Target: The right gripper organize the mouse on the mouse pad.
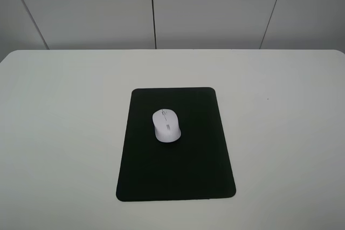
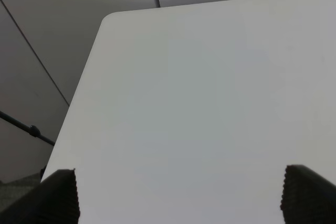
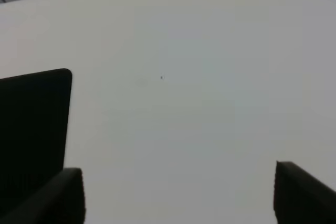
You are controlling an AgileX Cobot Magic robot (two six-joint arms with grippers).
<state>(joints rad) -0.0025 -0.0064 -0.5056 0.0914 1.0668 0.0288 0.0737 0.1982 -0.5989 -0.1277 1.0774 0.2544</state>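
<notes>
I saw one white wireless mouse (image 1: 166, 125) lying on one black mouse pad (image 1: 178, 173), a little toward the pad's 12 o'clock end and slightly to the 9 o'clock side of its middle, its scroll wheel pointing roughly to 12 o'clock. I judged it light, rigid and smooth-shelled, likely to slip if pinched on its domed top, so I would have taken it across the two long flanks, low down where the sides are straightest. The pad looked thin and matte, lying flat on the white surface (image 1: 64, 133), and I expected it to stay put under a gentle lift. The right gripper (image 3: 178, 195) hung over bare surface with a corner of the pad beside it, its fingers (image 3: 299, 192) spread wide and holding nothing. The left gripper (image 2: 178, 195) also stood with fingers (image 2: 60, 195) parted, empty, facing a far corner of the surface.
</notes>
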